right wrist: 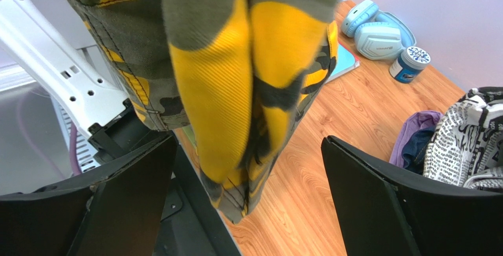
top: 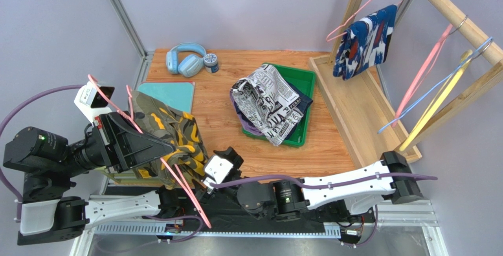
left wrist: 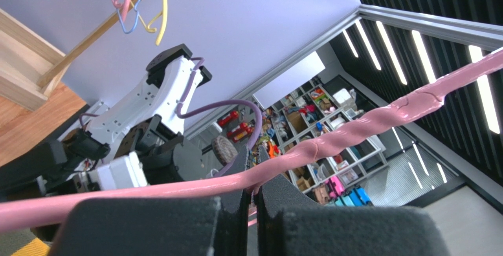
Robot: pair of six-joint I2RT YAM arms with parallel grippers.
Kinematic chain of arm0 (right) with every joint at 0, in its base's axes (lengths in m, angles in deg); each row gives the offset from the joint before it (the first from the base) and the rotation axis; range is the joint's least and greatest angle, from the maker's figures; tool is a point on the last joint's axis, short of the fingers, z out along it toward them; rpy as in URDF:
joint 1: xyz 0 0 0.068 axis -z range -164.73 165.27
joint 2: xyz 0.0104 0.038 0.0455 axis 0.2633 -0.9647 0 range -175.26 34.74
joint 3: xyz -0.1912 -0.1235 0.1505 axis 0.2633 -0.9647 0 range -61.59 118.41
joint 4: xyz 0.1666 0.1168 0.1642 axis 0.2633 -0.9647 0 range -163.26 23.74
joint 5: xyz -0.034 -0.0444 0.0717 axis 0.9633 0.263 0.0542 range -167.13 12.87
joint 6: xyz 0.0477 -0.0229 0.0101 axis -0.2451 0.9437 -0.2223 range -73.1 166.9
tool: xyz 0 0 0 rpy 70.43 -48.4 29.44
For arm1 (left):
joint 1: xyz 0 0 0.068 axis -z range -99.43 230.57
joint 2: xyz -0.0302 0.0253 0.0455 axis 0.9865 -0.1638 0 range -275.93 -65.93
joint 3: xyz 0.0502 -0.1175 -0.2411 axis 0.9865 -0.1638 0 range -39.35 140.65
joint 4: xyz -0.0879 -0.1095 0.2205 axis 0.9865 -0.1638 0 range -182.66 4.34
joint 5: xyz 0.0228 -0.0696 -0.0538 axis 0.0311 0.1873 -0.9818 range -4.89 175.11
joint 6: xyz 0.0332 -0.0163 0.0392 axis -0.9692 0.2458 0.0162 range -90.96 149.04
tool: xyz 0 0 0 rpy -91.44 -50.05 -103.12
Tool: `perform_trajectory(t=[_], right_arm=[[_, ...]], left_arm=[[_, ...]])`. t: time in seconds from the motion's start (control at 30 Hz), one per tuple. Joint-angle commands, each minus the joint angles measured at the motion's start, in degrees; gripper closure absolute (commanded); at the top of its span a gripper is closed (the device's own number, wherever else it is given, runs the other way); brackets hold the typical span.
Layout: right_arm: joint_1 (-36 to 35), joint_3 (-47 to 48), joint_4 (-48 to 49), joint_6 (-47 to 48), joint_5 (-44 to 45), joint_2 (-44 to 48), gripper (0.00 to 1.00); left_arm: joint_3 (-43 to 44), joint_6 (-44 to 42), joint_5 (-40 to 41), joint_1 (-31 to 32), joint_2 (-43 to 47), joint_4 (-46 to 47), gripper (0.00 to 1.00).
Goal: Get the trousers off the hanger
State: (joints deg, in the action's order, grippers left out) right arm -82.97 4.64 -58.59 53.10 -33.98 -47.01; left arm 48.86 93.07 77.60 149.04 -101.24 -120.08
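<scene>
Left of the green tray [top: 307, 80], my left tool [left wrist: 252, 200] is clamped shut on the pink hanger [left wrist: 354, 129] carrying the camouflage trousers [right wrist: 236, 91]. Their legs hang straight down between the jaws of my right tool [right wrist: 245, 150], which is spread fully wide and grips nothing. The tray holds the newsprint pair [top: 265, 100], purple pair [right wrist: 413, 127] and denim pair [right wrist: 418, 147]. The printed pair [top: 366, 41] hangs on the rack [top: 354, 112] right of it.

Yellow-olive camouflage trousers [top: 171, 132] draped over a raised pink hanger [left wrist: 354, 129] at near left, newsprint trousers [top: 268, 100] crumpled in green tray [top: 302, 81], atop purple trousers [right wrist: 413, 127] and denim trousers [right wrist: 418, 144], blue-white-red print trousers [top: 367, 41] hanging folded on wooden rack [top: 354, 114], far right
</scene>
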Motion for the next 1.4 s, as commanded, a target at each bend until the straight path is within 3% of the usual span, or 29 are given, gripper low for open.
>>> perform_trajectory(t=[0.0,0.2,0.37,0.5,0.63,0.87,1.0,1.1,1.2,1.23,1.37], right_arm=[[1.11,4.69,5.79,1.98,2.2,-1.83,0.0],[1.38,4.95,7.98,4.08,-1.32,-2.0,0.0],[1.56,5.74,8.42,7.51,-0.79,0.18,0.0],[1.47,4.96,7.19,4.72,-6.31,3.34,0.0],[0.86,3.2,9.12,3.21,-9.32,4.94,0.0],[-1.43,5.39,10.7,4.79,-6.25,3.18,0.0],[-1.52,5.57,11.41,5.31,-2.3,3.01,0.06],[-1.52,6.09,11.59,6.72,-1.94,3.01,0.15],[-1.52,7.24,12.11,10.58,1.66,2.3,0.29],[-1.35,7.67,11.42,11.55,2.36,2.13,0.44],[-1.34,8.65,10.27,14.63,4.13,2.13,0.76]], left_arm=[[0.92,-1.19,-3.21,-0.18,-0.81,8.83,1.0],[0.22,0.3,-8.3,-0.17,-1.25,12.0,1.0],[-1.01,2.41,-17.44,-0.18,-2.13,13.41,1.0],[-1.81,2.77,-22.27,-0.18,-2.22,12.89,1.0],[-0.32,1.45,-24.4,-0.18,-2.75,11.13,1.0],[-0.66,1.89,-24.05,-0.18,-3.27,10.95,1.0],[-0.49,1.8,-24.48,-0.09,-3.89,10.95,1.0],[-0.49,1.89,-24.92,-0.09,-3.89,10.77,1.0],[-0.14,1.98,-24.66,-0.18,-3.54,10.07,1.0],[0.12,1.89,-24.4,-0.18,-3.45,9.72,1.0],[1.09,1.71,-23.52,-0.09,-2.84,8.4,1.0]])
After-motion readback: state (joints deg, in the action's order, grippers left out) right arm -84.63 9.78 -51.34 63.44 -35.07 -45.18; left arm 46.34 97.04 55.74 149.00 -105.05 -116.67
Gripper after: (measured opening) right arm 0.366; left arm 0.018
